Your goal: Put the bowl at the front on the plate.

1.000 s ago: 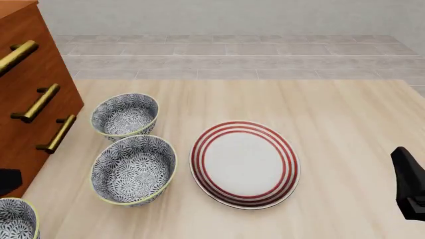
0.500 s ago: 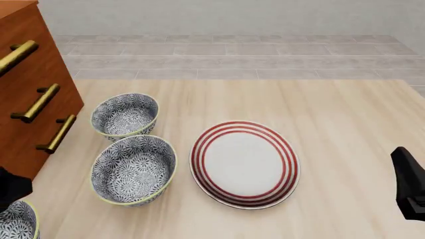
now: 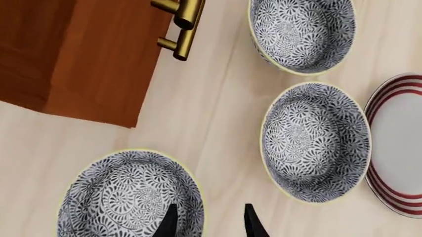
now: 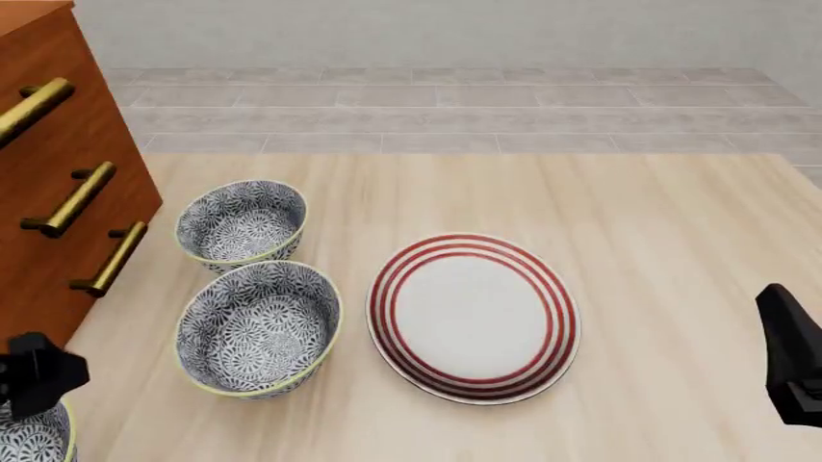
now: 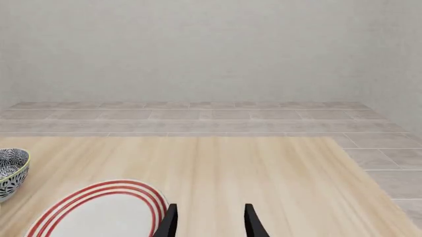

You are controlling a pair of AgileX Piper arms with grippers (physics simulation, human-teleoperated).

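Since 1 second ago the left claw (image 3: 207, 223) has slid in over the bowl (image 3: 128, 197) at the bench's (image 4: 668, 221) front-left corner. Its jaws are apart, empty, straddling the bowl's 3 o'clock rim. At 2 o'clock lies the plate (image 4: 473, 318). Right claw (image 5: 208, 222): open, empty.

Table (image 4: 642, 202): pale wood, grain running lengthwise. Wooden cabinet (image 4: 52, 192): reddish-brown, at 9 o'clock on the table edge, three brass bar handles (image 4: 71, 200) on its front. Floor (image 4: 449, 101): light grey tiles beyond the table at 12 o'clock. Wall (image 5: 197, 49): plain pale grey. Lighting: even, soft.
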